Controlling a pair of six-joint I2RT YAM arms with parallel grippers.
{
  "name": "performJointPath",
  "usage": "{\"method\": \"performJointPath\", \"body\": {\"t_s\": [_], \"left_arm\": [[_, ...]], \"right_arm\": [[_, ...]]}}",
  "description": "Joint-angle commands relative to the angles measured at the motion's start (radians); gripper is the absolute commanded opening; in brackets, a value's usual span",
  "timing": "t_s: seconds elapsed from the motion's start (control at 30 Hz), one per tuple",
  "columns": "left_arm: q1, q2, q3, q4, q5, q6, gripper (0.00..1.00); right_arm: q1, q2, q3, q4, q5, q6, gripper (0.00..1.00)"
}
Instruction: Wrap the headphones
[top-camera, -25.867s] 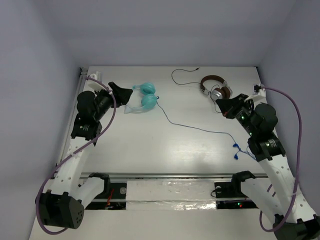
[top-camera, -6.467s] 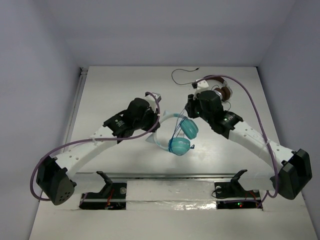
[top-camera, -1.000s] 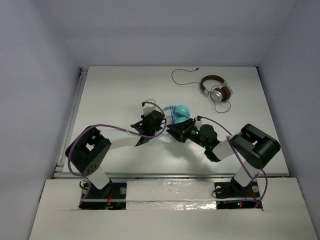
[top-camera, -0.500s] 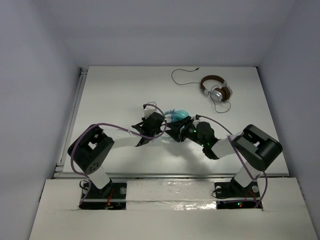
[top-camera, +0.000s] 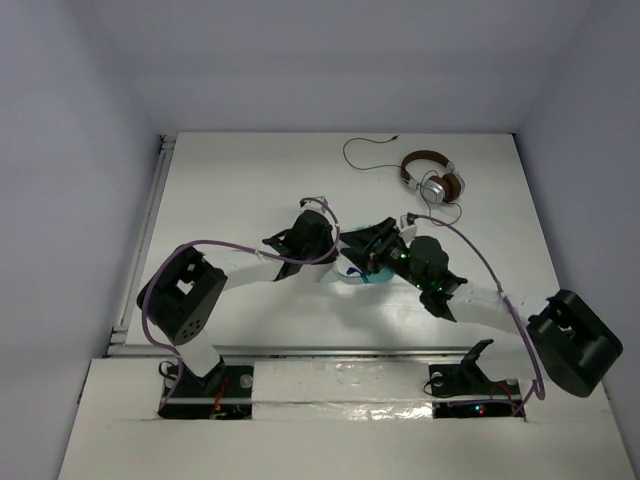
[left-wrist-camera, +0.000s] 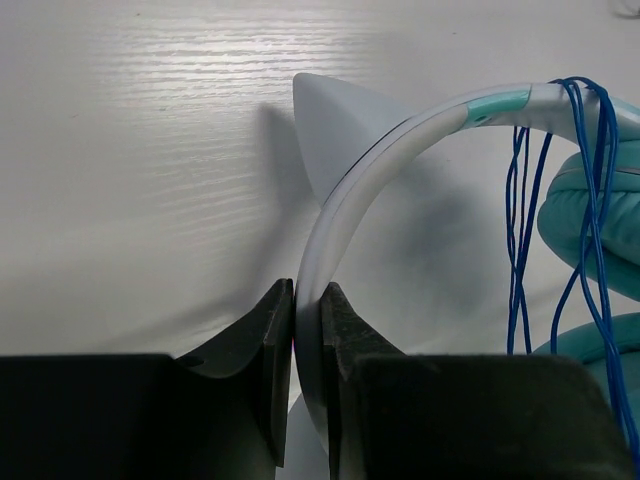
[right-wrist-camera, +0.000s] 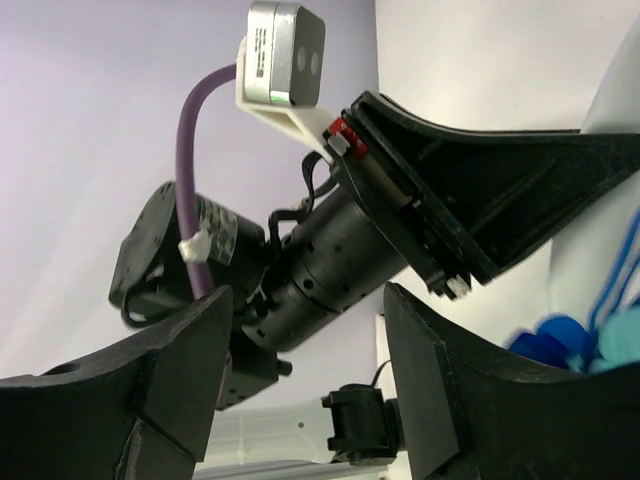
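Observation:
The teal headphones (left-wrist-camera: 598, 205) lie at mid-table, with the thin blue cable (left-wrist-camera: 520, 235) wound in several loops across the earcups and headband end. My left gripper (left-wrist-camera: 307, 300) is shut on the pale white headband (left-wrist-camera: 400, 140). In the top view the headphones (top-camera: 352, 272) are mostly hidden under both wrists, and the left gripper (top-camera: 335, 258) reaches them from the left. My right gripper (right-wrist-camera: 308, 295) stands open with nothing between its fingers, right beside the left wrist. A bit of blue cable and teal earcup (right-wrist-camera: 610, 350) shows at its right edge. From above, the right gripper (top-camera: 372, 245) sits over the headphones.
Brown-and-silver headphones (top-camera: 432, 180) with a black cable (top-camera: 365, 150) lie at the back right of the table. The two arms meet close together at mid-table. A metal rail (top-camera: 330, 350) runs along the near edge.
The right gripper's jaws are closing, and its arm has stretched out to the right. The left wrist has shifted a little to the right, still holding the headband.

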Motion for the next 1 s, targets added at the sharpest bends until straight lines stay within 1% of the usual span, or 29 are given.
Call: {"method": "performJointPath", "body": {"t_s": [0.0,0.13,0.2,0.27,0.43,0.5,0.53,0.57,0.6,0.67,0.73,0.77,0.87,0.93,0.97], "left_arm": [[0.015,-0.034,0.055,0.058,0.128,-0.042,0.00],[0.024,-0.043,0.060,0.034,0.125,-0.029,0.00],[0.033,-0.044,0.063,0.013,0.140,-0.019,0.00],[0.033,-0.046,0.066,-0.003,0.151,-0.012,0.00],[0.045,-0.055,0.058,-0.027,0.169,0.005,0.00],[0.057,-0.058,0.058,-0.032,0.185,0.013,0.00],[0.058,-0.061,0.061,-0.038,0.188,0.024,0.00],[0.070,-0.061,0.063,-0.043,0.203,0.027,0.00],[0.084,-0.063,0.063,-0.044,0.211,0.028,0.00],[0.084,-0.075,0.057,-0.049,0.188,0.042,0.00],[0.093,-0.089,0.063,-0.075,0.134,0.059,0.00],[0.093,-0.093,0.063,-0.083,0.072,0.074,0.00],[0.093,-0.093,0.080,-0.109,-0.056,0.099,0.00],[0.093,-0.083,0.088,-0.126,-0.122,0.113,0.00],[0.093,-0.083,0.088,-0.126,-0.177,0.113,0.00]], "right_arm": [[0.005,-0.075,0.032,-0.124,0.052,-0.078,0.67],[0.005,-0.175,0.033,-0.208,0.098,-0.125,0.64],[0.005,-0.218,0.071,-0.300,0.162,-0.182,0.62],[0.005,-0.230,0.101,-0.362,0.182,-0.239,0.62],[0.005,-0.224,0.185,-0.409,0.193,-0.319,0.61],[0.005,-0.224,0.208,-0.429,0.191,-0.352,0.54],[0.005,-0.231,0.211,-0.431,0.199,-0.365,0.49],[0.005,-0.241,0.210,-0.446,0.208,-0.386,0.30],[0.005,-0.251,0.213,-0.457,0.230,-0.401,0.19],[0.005,-0.288,0.230,-0.504,0.245,-0.478,0.07],[0.005,-0.311,0.243,-0.535,0.265,-0.541,0.04],[0.005,-0.336,0.253,-0.573,0.273,-0.591,0.03],[0.005,-0.391,0.253,-0.639,0.317,-0.671,0.03],[0.005,-0.422,0.245,-0.672,0.354,-0.696,0.04],[0.005,-0.435,0.240,-0.702,0.366,-0.711,0.05]]}}
